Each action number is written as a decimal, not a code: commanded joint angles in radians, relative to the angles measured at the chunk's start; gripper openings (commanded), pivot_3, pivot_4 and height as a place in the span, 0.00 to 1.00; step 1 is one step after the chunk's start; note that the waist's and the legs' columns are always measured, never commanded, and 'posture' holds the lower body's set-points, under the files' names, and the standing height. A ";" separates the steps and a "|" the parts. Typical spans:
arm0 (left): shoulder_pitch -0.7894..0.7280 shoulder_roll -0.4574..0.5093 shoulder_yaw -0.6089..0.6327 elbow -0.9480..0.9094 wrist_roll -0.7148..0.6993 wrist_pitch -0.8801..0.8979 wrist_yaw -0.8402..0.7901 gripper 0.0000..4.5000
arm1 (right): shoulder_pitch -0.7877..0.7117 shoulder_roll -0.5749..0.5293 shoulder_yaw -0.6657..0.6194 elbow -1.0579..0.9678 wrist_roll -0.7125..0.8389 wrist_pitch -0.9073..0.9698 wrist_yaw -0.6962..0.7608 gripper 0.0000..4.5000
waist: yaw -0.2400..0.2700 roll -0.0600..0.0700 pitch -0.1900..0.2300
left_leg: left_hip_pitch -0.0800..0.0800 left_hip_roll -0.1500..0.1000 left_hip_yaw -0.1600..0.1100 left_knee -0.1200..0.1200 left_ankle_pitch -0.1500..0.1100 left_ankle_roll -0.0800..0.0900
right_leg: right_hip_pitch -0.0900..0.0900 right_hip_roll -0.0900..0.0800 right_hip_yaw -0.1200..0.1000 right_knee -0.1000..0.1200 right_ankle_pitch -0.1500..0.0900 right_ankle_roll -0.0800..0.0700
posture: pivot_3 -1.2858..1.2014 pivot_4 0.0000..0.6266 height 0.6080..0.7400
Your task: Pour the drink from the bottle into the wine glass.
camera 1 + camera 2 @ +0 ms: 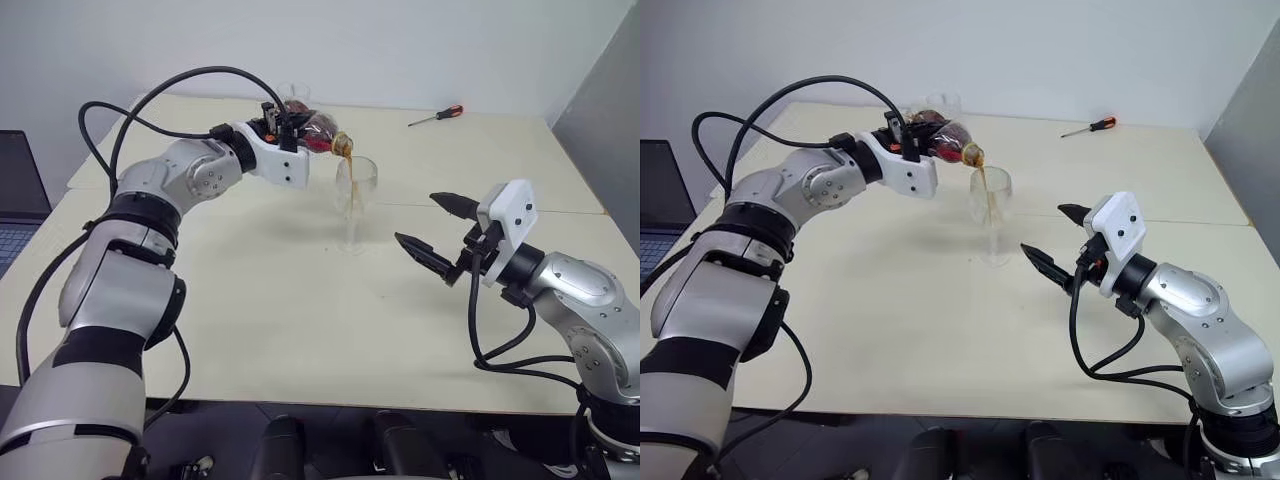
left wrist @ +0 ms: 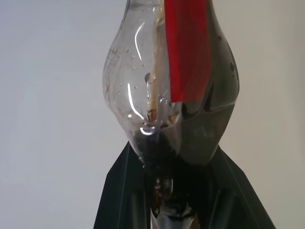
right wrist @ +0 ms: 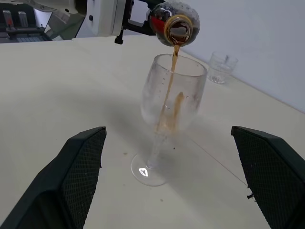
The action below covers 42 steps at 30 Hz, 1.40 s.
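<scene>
My left gripper [image 1: 292, 128] is shut on the bottle [image 1: 318, 128], a small round clear one with a red label, held tipped on its side above the table. Its open mouth hangs just over the rim of the wine glass [image 1: 355, 190]. A thin stream of dark brown drink [image 3: 172, 67] runs from the mouth down into the bowl, where a little liquid gathers at the bottom. The wine glass stands upright on its round foot mid-table. To the right of the glass, my right gripper [image 1: 415, 218] stays open and level, holding nothing and pointing toward the glass.
A short clear tumbler [image 3: 221, 67] stands at the back of the cream table [image 1: 300, 330], behind the bottle. A red-handled screwdriver [image 1: 436, 116] lies at the far right. A laptop [image 1: 15, 190] sits off the table's left edge.
</scene>
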 commanded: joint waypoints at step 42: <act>-0.069 0.037 -0.021 0.006 0.021 -0.009 0.061 0.16 | -0.013 0.003 -0.010 -0.014 -0.013 -0.014 0.017 1.00 | 0.000 0.000 0.000 | 0.000 0.000 0.000 0.001 0.000 0.000 | 0.000 0.000 0.000 0.001 0.000 0.000 | 0.52 0.24 1.00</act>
